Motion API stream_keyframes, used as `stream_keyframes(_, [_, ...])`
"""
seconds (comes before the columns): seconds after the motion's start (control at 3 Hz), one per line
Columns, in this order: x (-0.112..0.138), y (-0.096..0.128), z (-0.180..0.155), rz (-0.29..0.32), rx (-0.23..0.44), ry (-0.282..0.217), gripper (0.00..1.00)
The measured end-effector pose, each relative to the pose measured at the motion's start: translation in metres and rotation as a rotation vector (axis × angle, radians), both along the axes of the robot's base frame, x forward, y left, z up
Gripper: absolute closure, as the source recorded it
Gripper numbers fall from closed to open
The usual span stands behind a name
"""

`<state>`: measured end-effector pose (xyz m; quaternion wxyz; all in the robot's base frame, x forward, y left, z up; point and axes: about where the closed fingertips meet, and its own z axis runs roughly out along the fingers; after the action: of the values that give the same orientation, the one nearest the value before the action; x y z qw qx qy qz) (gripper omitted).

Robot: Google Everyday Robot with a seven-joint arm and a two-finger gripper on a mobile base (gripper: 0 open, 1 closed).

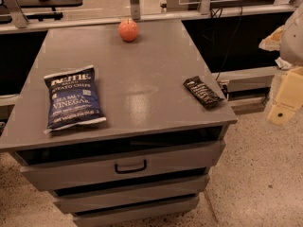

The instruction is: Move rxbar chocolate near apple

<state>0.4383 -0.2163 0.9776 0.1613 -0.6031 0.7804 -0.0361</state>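
Note:
The rxbar chocolate (202, 91), a small flat black-wrapped bar with pale lettering, lies on the grey cabinet top (142, 74) near its right front corner. The apple (128, 30), round and orange-red with a short stem, sits at the back middle of the top. They are far apart. My gripper (283, 109) shows as pale cream parts at the right edge of the view, off the cabinet and to the right of the bar, holding nothing that I can see.
A large blue chip bag (73, 99) lies on the left front of the top. The cabinet has drawers (130, 165) below. A rail and dark shelving run behind it, with cables at the back right. Speckled floor lies to the right.

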Motion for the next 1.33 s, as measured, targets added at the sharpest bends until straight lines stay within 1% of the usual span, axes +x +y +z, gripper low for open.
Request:
stream_keyframes(0.33, [0.003,0.001,-0.002,-0.004,0.007,-0.003,0.00])
stream_keyframes(0.67, [0.025,0.006,-0.022,-0.032,0.062,-0.025,0.00])
stream_keyframes(1.0, [0.064,0.012,-0.050,-0.093,0.168,-0.044,0.00])
stream_keyframes(1.33, [0.112,0.026,-0.080,-0.171,0.293,-0.072,0.00])
